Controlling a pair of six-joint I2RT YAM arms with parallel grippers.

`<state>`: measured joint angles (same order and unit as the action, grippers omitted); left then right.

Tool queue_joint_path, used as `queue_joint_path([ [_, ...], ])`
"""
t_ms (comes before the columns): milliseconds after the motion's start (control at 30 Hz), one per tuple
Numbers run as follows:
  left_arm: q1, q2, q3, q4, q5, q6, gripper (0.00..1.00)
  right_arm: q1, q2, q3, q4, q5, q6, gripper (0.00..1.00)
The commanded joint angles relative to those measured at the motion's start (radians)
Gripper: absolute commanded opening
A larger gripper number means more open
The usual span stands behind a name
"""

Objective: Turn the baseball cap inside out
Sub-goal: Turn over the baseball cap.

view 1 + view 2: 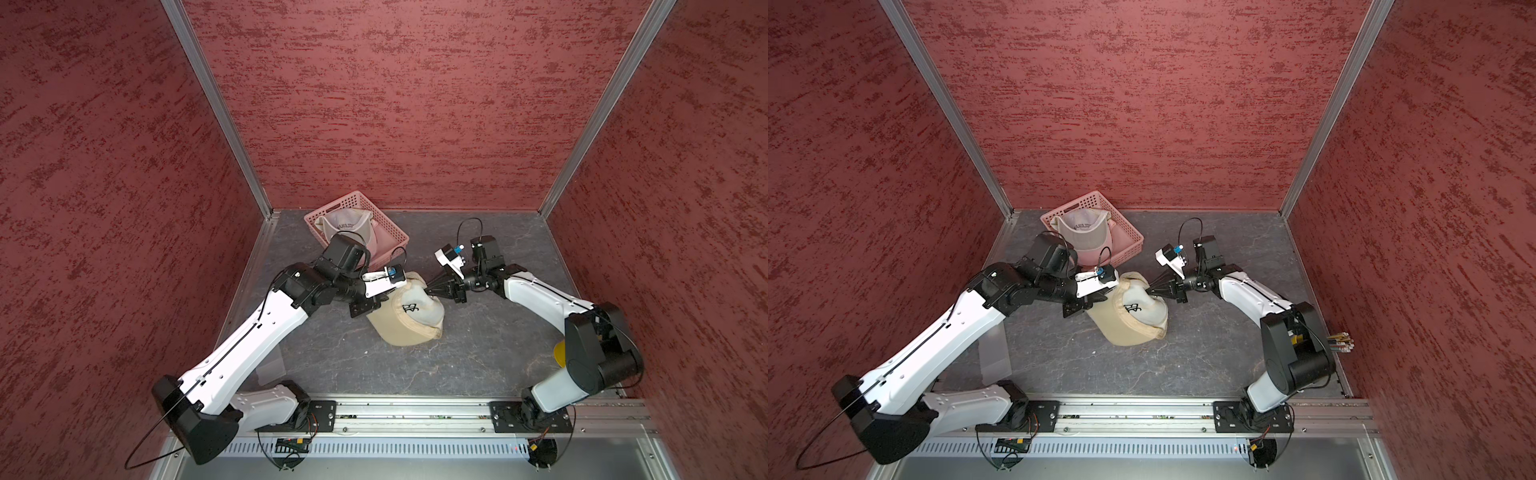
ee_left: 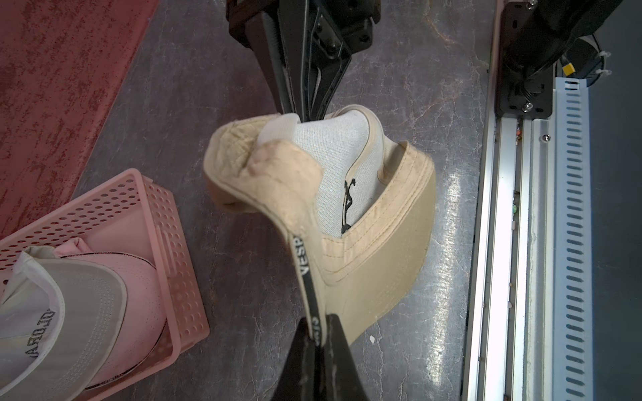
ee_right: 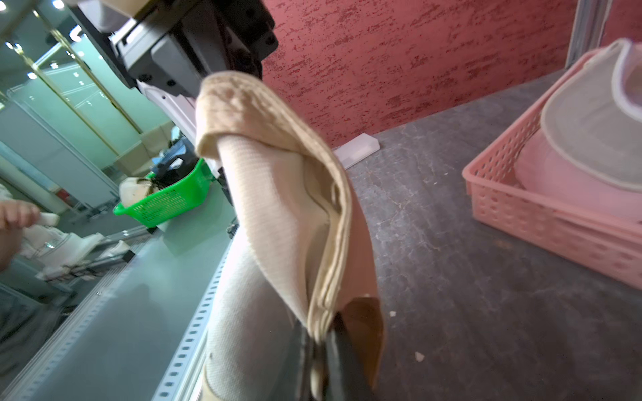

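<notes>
A tan cotton baseball cap (image 1: 405, 320) hung in both grippers above the middle of the grey, marble-veined tabletop (image 1: 478, 357), just in front of a pink perforated plastic basket (image 1: 392, 235). Its stiff curved brim (image 2: 399, 250) faced the metal rail (image 1: 415, 409). The crown was pushed partly through, baring white mesh lining and the black back of an embroidered mark. The left gripper (image 2: 319, 338) was clenched on the black-taped sweatband edge at the cap's rim. The right gripper (image 3: 321, 342) was pinched tight on a fold of tan cloth and lining on the opposite side; that wrist view was blurred, so exactly which layers it caught was unclear. A grey cap (image 1: 347, 227) lay on a pink one in the basket. Bare tabletop lay open in front of the baseball cap and toward the right wall.
</notes>
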<state>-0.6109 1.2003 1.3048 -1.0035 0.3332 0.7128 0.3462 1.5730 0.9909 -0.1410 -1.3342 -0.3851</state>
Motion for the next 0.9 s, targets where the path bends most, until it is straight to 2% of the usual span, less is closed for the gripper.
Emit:
queue_joint_path([
  [0, 0.032, 0.010, 0.020, 0.076, -0.023, -0.088, 0.00, 0.013, -0.045, -0.055, 0.262, 0.159, 0.225, 0.00],
  [67, 0.042, 0.040, 0.043, 0.050, -0.054, -0.144, 0.00, 0.015, -0.059, -0.072, 0.351, 0.287, 0.323, 0.00],
  [167, 0.058, 0.093, 0.067, 0.025, -0.118, -0.245, 0.00, 0.022, -0.091, -0.092, 0.474, 0.592, 0.475, 0.00],
  [200, 0.064, 0.111, 0.075, 0.013, -0.131, -0.280, 0.00, 0.034, -0.103, -0.094, 0.492, 0.731, 0.514, 0.00],
  [233, 0.071, 0.126, 0.081, 0.006, -0.138, -0.309, 0.00, 0.047, -0.109, -0.084, 0.483, 0.828, 0.525, 0.00],
  [367, 0.105, 0.163, 0.094, 0.009, -0.159, -0.448, 0.00, 0.186, -0.094, 0.022, 0.361, 1.403, 0.464, 0.00],
  [433, 0.127, 0.173, 0.100, 0.032, -0.167, -0.532, 0.00, 0.244, -0.052, 0.074, 0.339, 1.614, 0.459, 0.00],
  [500, 0.146, 0.185, 0.111, 0.057, -0.186, -0.641, 0.00, 0.294, 0.004, 0.142, 0.286, 1.846, 0.514, 0.00],
  [600, 0.146, 0.211, 0.138, 0.042, -0.195, -0.738, 0.00, 0.372, 0.119, 0.274, 0.177, 2.200, 0.552, 0.00],
  [633, 0.144, 0.217, 0.147, 0.030, -0.206, -0.753, 0.00, 0.386, 0.149, 0.298, 0.171, 2.249, 0.562, 0.00],
  [700, 0.136, 0.217, 0.147, 0.022, -0.238, -0.784, 0.00, 0.399, 0.211, 0.347, 0.139, 2.238, 0.613, 0.00],
  [833, 0.139, 0.164, 0.114, 0.061, -0.264, -0.823, 0.00, 0.404, 0.280, 0.398, 0.099, 2.031, 0.697, 0.00],
  [867, 0.141, 0.151, 0.107, 0.069, -0.275, -0.822, 0.00, 0.404, 0.282, 0.386, 0.122, 1.960, 0.697, 0.16],
])
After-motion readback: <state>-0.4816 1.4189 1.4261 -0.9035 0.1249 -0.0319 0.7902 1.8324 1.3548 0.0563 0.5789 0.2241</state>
